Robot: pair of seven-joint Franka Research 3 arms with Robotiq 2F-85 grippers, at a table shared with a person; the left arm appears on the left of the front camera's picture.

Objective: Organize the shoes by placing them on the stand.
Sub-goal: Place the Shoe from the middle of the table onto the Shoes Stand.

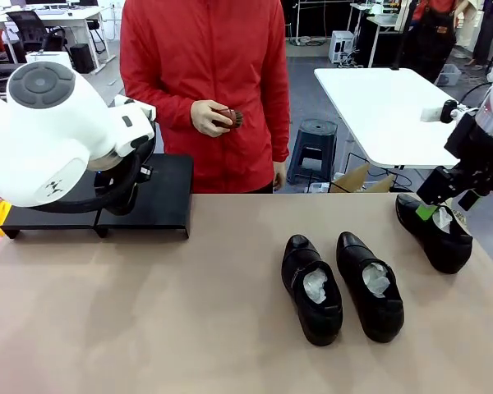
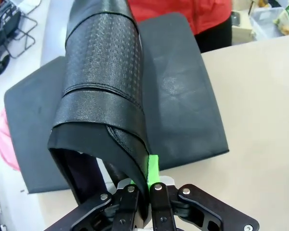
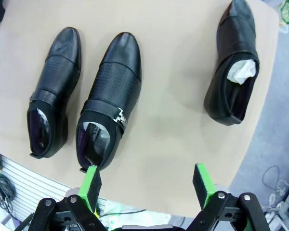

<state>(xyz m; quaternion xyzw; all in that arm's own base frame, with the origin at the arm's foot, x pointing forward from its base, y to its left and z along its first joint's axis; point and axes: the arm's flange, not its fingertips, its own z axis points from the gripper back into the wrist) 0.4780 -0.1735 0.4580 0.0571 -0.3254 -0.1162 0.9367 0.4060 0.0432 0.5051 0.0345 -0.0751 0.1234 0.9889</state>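
Closest to the lens bulks the left arm (image 1: 49, 123), its white housing at nine o'clock in the front view, elbow tucked and wrist bent downward over the stand (image 1: 160, 197), which sits at ten o'clock on the table (image 1: 189, 328). From its wrist camera, the left gripper (image 2: 143, 179) has its green pads pressed together on the back rim of a shoe (image 2: 103, 86), the toe pointing away at twelve o'clock above the stand's black panels. Pinching the thin heel edge probably lets the sole come down flat on the slant, so the setting-down step looks close; whether the sole touches the panel yet I cannot tell. Two more shoes, a pair (image 1: 341, 287) with white paper stuffing, lie side by side at five o'clock, and a fourth shoe (image 1: 435, 234) lies at three o'clock near the table edge. Beside that one's heel end hangs the right gripper (image 3: 145, 175), fingers spread wide with nothing between them, likely poised for the next pick. At twelve o'clock a person's hand (image 1: 207, 117) holds a small brown brush (image 1: 232, 117), well apart from the work.
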